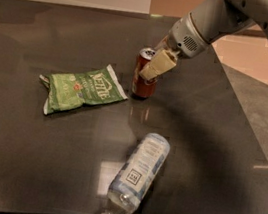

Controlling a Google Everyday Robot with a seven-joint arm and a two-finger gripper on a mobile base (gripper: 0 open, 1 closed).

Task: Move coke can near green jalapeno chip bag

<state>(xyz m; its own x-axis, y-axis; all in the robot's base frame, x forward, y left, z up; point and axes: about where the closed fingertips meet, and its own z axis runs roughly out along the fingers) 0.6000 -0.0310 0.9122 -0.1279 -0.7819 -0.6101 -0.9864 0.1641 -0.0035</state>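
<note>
Dark, glossy stone forms the table [19,161] in your camera view, the only view you have, and everything the task needs sits on it. The coke can [143,87] stands upright toward the back of the table, right of centre. Its base appears to rest on the surface, with a red reflection just below. The gripper [148,72] reaches in from the upper right on the grey arm [208,24] and sits on the can's upper half. One cream finger [158,65] slants across the can's front and the other is hidden behind it, so you should read the grasp as narrow and holding the can. The green jalapeno chip bag [82,90] lies flat to the can's left with its white lettering up. Its right corner comes just beside the can's base, and you cannot tell whether the two touch. A clear plastic bottle [137,173] lies on its side near the front edge, well apart from both. Judged from this, the placing is as good as done, since the can is already near the bag. What is left for you is to let go of the can without tipping it, then lift the gripper clear without dragging the bag's corner.
</note>
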